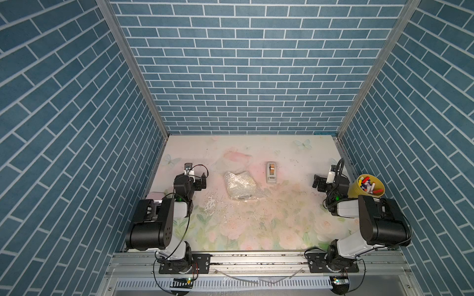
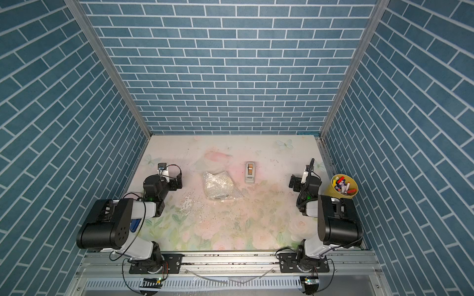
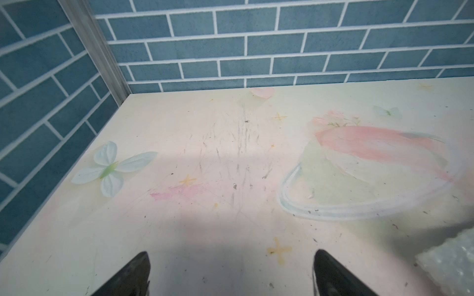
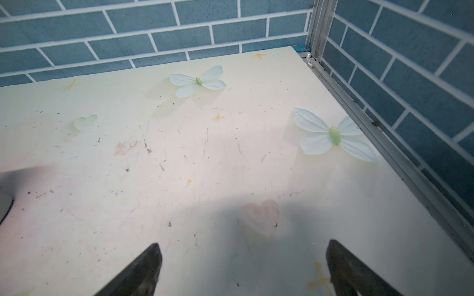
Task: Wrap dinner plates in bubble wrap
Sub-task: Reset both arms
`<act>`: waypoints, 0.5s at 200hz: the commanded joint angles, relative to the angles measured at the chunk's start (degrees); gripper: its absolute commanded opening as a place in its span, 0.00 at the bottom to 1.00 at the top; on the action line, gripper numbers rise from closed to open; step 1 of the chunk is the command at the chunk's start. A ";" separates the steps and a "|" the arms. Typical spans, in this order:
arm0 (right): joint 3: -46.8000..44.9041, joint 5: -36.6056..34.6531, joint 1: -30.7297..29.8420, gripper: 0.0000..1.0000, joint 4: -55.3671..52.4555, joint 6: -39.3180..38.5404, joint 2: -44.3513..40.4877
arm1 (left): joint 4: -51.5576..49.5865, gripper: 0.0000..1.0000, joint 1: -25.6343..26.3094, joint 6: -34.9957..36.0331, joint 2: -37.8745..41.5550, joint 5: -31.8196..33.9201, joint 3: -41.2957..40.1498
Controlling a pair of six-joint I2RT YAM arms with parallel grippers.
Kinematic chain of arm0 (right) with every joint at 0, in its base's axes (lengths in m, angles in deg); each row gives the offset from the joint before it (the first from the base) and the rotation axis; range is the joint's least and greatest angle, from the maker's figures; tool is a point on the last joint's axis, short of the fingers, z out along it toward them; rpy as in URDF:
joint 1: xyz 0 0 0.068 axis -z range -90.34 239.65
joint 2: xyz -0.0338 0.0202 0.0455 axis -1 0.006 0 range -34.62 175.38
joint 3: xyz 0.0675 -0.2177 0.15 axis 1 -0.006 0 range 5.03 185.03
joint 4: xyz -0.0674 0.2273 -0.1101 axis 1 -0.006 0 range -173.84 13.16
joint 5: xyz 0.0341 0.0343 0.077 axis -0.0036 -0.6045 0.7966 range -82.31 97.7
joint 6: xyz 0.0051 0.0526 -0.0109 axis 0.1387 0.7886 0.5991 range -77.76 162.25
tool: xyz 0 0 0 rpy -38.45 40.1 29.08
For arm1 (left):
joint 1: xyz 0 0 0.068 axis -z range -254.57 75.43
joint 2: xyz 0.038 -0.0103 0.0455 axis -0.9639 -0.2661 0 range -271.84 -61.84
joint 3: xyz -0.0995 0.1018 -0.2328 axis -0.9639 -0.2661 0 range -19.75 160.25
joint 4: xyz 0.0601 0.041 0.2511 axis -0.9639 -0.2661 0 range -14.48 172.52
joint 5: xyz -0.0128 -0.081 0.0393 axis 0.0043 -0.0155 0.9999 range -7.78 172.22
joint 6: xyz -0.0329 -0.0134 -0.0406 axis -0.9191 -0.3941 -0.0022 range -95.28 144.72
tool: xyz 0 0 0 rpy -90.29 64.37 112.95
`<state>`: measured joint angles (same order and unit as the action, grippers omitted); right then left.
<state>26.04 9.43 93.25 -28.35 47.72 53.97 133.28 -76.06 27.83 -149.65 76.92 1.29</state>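
Note:
The bubble wrap point(image 1: 241, 188) point(image 2: 220, 189) lies as a shiny, crinkled bundle in the middle of the floral table. The dinner plate is hidden inside it; only a faint cream tint shows through. My left gripper point(image 1: 203, 180) point(image 2: 179, 179) hovers to the bundle's left, apart from it, open and empty. In the left wrist view the gripper point(image 3: 232, 253) stands open over bare table, with a corner of the bubble wrap point(image 3: 448, 266) off to one side. My right gripper point(image 1: 316, 182) point(image 2: 293, 183) is far to the right, open; in the right wrist view the gripper point(image 4: 243, 243) holds nothing.
A grey tape dispenser point(image 1: 271, 173) point(image 2: 250, 173) stands behind and right of the bundle. A yellow cup of markers point(image 1: 370, 187) point(image 2: 343, 188) sits at the right wall beside my right arm. Blue brick walls close in three sides of the table point(image 1: 256, 230).

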 commanded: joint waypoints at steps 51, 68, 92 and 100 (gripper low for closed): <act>1.66 -1.21 -0.60 0.99 0.29 -2.84 -0.45 | -1.19 1.00 0.35 1.73 -0.03 -2.31 1.24; 1.90 -0.28 -0.38 0.99 0.08 -2.73 -0.36 | -2.26 0.99 0.93 2.24 -0.16 -1.46 1.82; 1.92 0.71 0.10 0.99 0.02 -2.42 -0.27 | -1.42 1.00 1.33 2.11 -0.17 -0.31 1.43; 1.97 0.55 0.14 0.99 -0.06 -2.64 -0.35 | -0.94 0.99 1.32 2.07 -0.06 0.20 1.09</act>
<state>26.09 9.41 93.03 -28.57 47.72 53.97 132.27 -75.08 29.41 -149.65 75.65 2.10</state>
